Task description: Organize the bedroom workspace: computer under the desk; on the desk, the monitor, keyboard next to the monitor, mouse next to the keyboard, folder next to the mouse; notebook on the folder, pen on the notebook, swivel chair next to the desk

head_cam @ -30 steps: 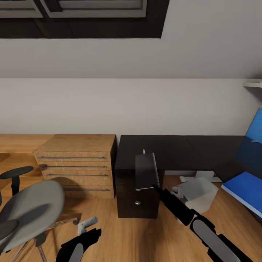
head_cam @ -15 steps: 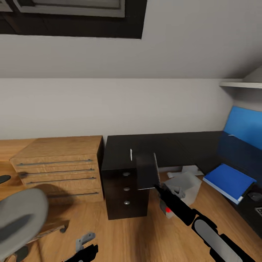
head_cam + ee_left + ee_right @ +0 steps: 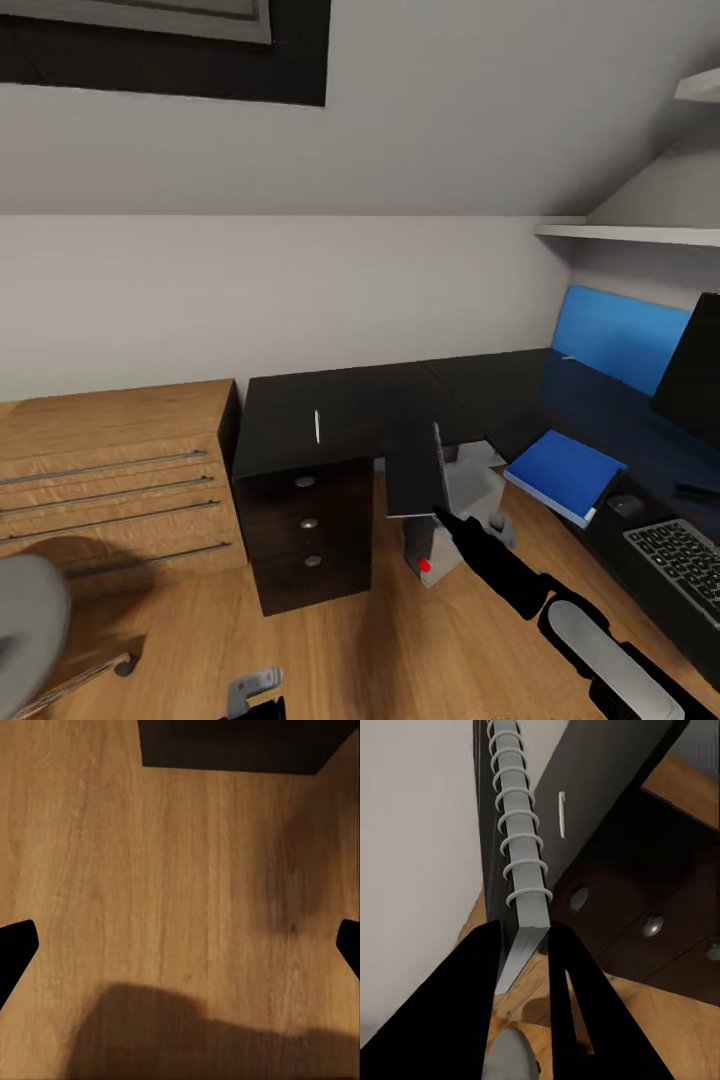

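R gripper [image 3: 531,945] is clamped on the notebook [image 3: 413,468], held up in the air w/ its ring spine [image 3: 518,817] along one edge; in the head view it hangs in front of the desk [image 3: 350,400], above the floor [image 3: 400,640]. L gripper fingertips [image 3: 15,952] sit at opposite edges of the L wrist view, spread wide, nothing between them, only floor below.

Containers: desk's dark drawer unit [image 3: 305,530] has 3 round knobs, all drawers closed. Light wooden chest [image 3: 110,480] stands just beside it on the L, drawers closed too. Contents of both can't be seen.

On the desk: pen [image 3: 317,427] lies alone on the L part of the top, above the drawer unit. Folder [image 3: 562,472] lies on the R wing, near the mouse [image 3: 624,504] and keyboard [image 3: 680,560]. Monitor [image 3: 690,375] stands at the far R edge, cut off by the frame. A blue panel [image 3: 615,340] leans on the wall behind it.

Computer [image 3: 450,530] sits on the floor under the desk, red dot facing out, partly hidden by the notebook and R arm. Swivel chair [image 3: 25,620] is at the bottom-L corner, well apart from the desk. Shelf [image 3: 630,235] on the wall upper R.
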